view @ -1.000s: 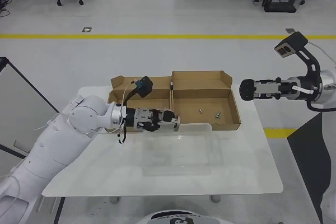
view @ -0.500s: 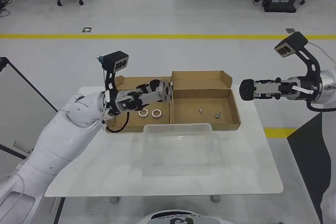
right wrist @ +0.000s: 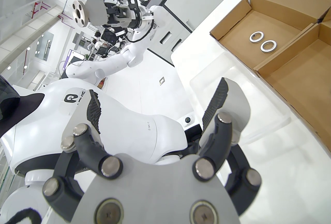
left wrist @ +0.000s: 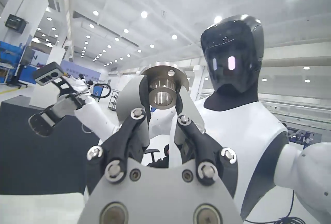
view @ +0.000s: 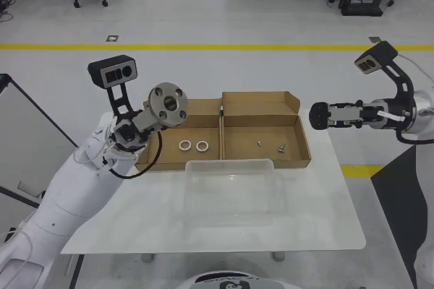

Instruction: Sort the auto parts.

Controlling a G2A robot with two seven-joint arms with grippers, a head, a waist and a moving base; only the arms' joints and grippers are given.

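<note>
Nearest on the desk (view: 311, 209) is the clear tray (view: 230, 163). It sits centred, long side left-right, just in front of both boxes.

The left tool (left wrist: 161, 103) is clamped on the barrel of a flanged hub (left wrist: 165, 74), one pad on each side, with the flange outboard of the fingertips. The hub is airborne, not on the desk. From above it hangs over the left edge of the left box (view: 202, 130), raised well clear of it. The bore axis runs in line with the tool's reach and the flange face is turned up towards the head camera, so the tool is pointing up and away from the desk.

That's the relation that matters: every drop spot lies below and to the right of the hub, on the side opposite to where the tool points. I reckon the wrist has to roll over before any lowering.

Behind the tray, the left box holds two rings (view: 183, 145). The right box (view: 239, 148) holds two small screws (view: 260, 142). Nothing in either matches the hub, so the tray is my guess for the target.

The right tool (view: 320, 115) is spread wide with nothing between its fingers. It hangs just off the right box's outer end, well apart from the hub. The left arm is the nearer one by far.
</note>
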